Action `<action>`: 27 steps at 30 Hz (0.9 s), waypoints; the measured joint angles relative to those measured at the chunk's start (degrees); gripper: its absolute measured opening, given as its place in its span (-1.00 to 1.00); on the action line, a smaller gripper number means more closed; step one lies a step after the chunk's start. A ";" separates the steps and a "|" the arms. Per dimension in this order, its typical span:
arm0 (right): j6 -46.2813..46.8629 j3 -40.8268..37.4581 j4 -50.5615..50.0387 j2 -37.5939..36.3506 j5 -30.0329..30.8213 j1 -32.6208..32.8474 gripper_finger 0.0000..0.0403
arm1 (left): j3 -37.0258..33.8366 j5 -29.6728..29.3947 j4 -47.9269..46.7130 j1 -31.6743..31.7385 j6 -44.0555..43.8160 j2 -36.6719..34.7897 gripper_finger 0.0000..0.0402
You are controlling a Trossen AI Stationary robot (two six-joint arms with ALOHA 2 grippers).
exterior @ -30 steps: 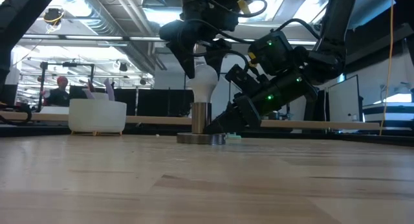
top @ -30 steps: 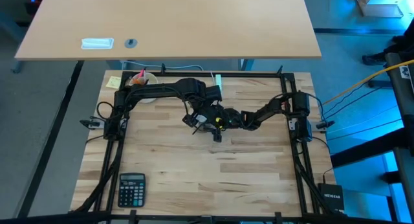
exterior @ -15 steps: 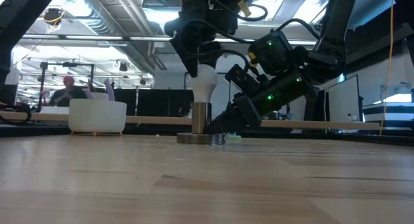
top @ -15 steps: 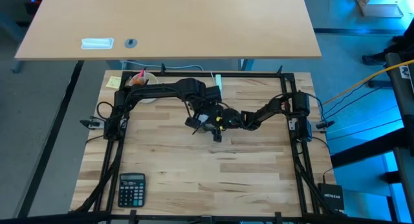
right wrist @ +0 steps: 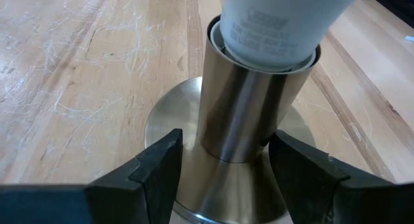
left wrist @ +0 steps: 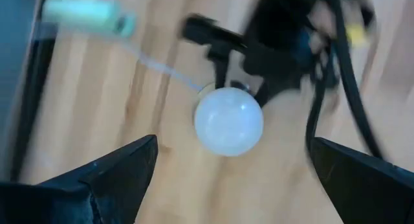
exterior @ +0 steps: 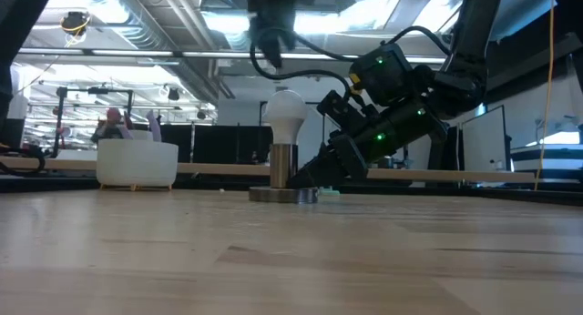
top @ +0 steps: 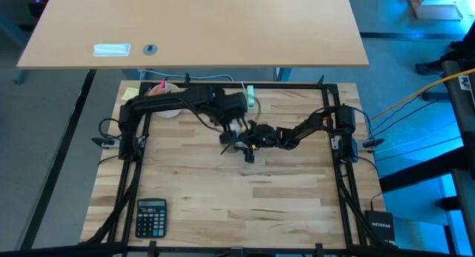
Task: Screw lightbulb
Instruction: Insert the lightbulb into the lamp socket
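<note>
Change: the left claw [exterior: 271,44] was around the top of the lightbulb [exterior: 283,116] a moment ago; now it is lifted above it, at the upper centre of the low view, and the bulb stands free.
Left claw: released, fingers wide apart, not touching the bulb.
Right claw [right wrist: 223,169]: unchanged, low at the socket [right wrist: 249,114], 1 finger on each side of the metal base; real contact I cannot tell.
Lightbulb look: white, frosted, pear-shaped, upright, its neck inside the silvery socket tube.
Lightbulb place: centre of the table [top: 245,205] in the high view.
Person [exterior: 111,124]: far left in the low view, behind the table.
</note>
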 joint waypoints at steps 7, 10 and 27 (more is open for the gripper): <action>0.09 0.01 -0.30 0.00 0.00 0.02 0.13 | -0.02 -0.06 2.10 -0.11 -30.90 -0.71 0.95; 0.11 0.01 -0.37 0.00 0.01 0.02 0.13 | -0.25 -0.29 2.34 -0.58 -36.21 -0.58 0.95; 0.11 0.01 -0.35 0.00 0.02 0.02 0.13 | -0.32 -1.44 10.49 -0.09 -42.34 1.94 0.95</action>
